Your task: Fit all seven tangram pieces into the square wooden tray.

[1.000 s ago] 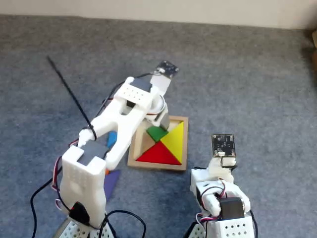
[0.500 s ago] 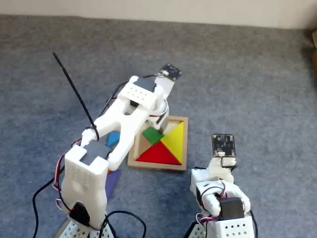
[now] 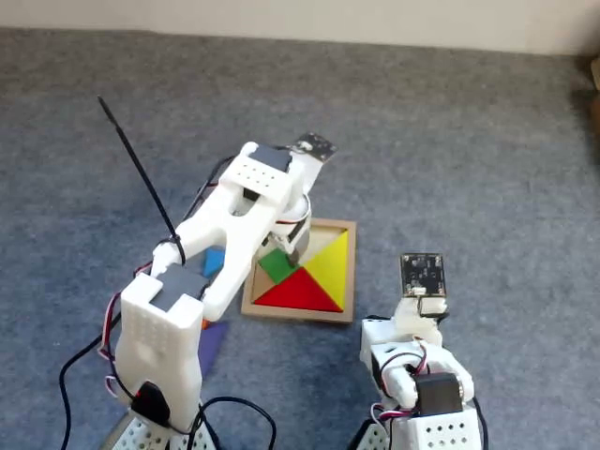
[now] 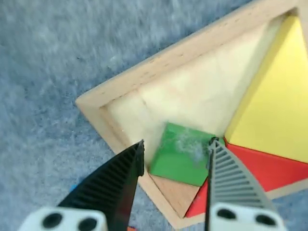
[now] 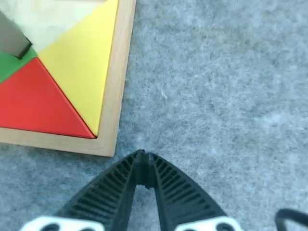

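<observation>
Grey carpet is serving as the worktop, and the square wooden tray (image 3: 350, 272) is lying on it just ahead of the two arms. A yellow triangle (image 3: 333, 261) and a red triangle (image 3: 298, 292) are already sitting flush inside, filling the tray's half toward the right arm and its near edge.

The left gripper (image 4: 175, 143) is reaching down into the tray with its fingers spread around the green square (image 4: 180, 155). The grey finger is touching one side of the square, while a sliver of bare tray floor is showing between the black finger and the other side. Over the last second the square has been sliding from near the tray's middle toward the edge beside the left arm, and it is now lying straight with its side against the red triangle. This looks like nudging the piece into its seat, and it is already resting square against its neighbours.

The right gripper (image 5: 142, 162) is hanging over the carpet just outside the tray's near corner, fingers pressed together and holding nothing.

A blue piece (image 3: 214, 261) and a purple piece (image 3: 212, 343) are waiting on the carpet beside the left arm, so much of the task is probably still ahead.
</observation>
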You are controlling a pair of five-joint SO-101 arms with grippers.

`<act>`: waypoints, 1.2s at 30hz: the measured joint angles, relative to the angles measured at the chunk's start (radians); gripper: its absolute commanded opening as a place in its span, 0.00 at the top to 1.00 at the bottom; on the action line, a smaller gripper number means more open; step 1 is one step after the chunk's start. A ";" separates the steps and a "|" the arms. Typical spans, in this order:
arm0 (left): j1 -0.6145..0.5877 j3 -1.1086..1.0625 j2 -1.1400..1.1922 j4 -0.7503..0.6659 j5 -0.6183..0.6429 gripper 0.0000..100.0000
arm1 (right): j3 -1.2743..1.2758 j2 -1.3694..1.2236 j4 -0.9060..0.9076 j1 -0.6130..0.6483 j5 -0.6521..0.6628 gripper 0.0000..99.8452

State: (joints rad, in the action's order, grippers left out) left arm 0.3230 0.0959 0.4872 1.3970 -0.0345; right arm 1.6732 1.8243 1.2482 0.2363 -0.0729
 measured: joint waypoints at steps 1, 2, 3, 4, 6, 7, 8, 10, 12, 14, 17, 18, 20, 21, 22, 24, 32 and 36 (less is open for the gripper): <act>0.002 -0.008 -0.012 0.000 0.000 0.79 | 0.000 0.000 0.000 0.000 0.000 0.99; 0.003 -0.011 -0.025 0.005 0.000 0.79 | 0.000 0.000 0.000 0.000 0.000 0.99; 0.003 -0.012 -0.040 0.014 0.000 0.79 | 0.000 0.000 0.000 0.000 0.000 0.99; 0.003 -0.012 -0.061 0.023 0.000 0.79 | 0.000 0.000 0.000 0.000 0.000 0.99; 0.000 -0.012 -0.129 0.044 -0.002 0.79 | 0.000 0.000 0.000 0.000 0.000 0.99; -0.006 -0.012 -0.167 0.058 -0.002 0.79 | 0.000 0.000 0.000 0.000 0.000 0.99; -0.015 -0.012 -0.204 0.071 -0.002 0.79 | 0.000 0.000 0.000 0.000 0.000 0.99; -0.041 -0.012 -0.273 0.098 -0.003 0.79 | 0.000 0.000 0.000 0.000 0.000 0.99; -0.083 -0.012 -0.325 0.123 -0.003 0.79 | 0.000 0.000 0.000 0.000 0.000 0.99; -0.135 -0.012 -0.353 0.144 -0.037 0.79 | 0.000 0.000 0.000 0.000 0.000 0.99; -0.209 -0.025 -0.356 0.158 -0.133 0.79 | 0.000 0.000 0.000 0.000 0.000 0.99; -0.232 -0.043 -0.356 0.160 -0.164 0.79 | 0.000 0.000 0.000 0.000 0.000 0.99; -0.273 -0.094 -0.356 0.158 -0.226 0.79 | 0.000 0.000 0.000 0.000 0.000 0.99; -0.285 -0.123 -0.356 0.144 -0.253 0.79 | 0.000 0.000 0.000 0.000 0.000 0.99; -0.295 -0.157 -0.358 0.121 -0.275 0.79 | 0.000 0.000 0.000 0.000 0.000 0.99; -0.301 -0.229 -0.359 0.069 -0.302 0.79 | 0.000 0.000 0.000 0.000 0.000 0.99; -0.325 -0.431 -0.359 -0.092 -0.400 0.79 | 0.000 0.000 0.000 0.000 0.000 0.99; -0.358 -0.460 -0.373 -0.104 -0.402 0.79 | 0.000 0.000 0.000 0.000 0.000 0.99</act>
State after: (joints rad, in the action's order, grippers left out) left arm -0.0345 -0.3644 0.1143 1.2927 -0.4365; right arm 1.6732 1.8243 1.2482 0.2363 -0.0729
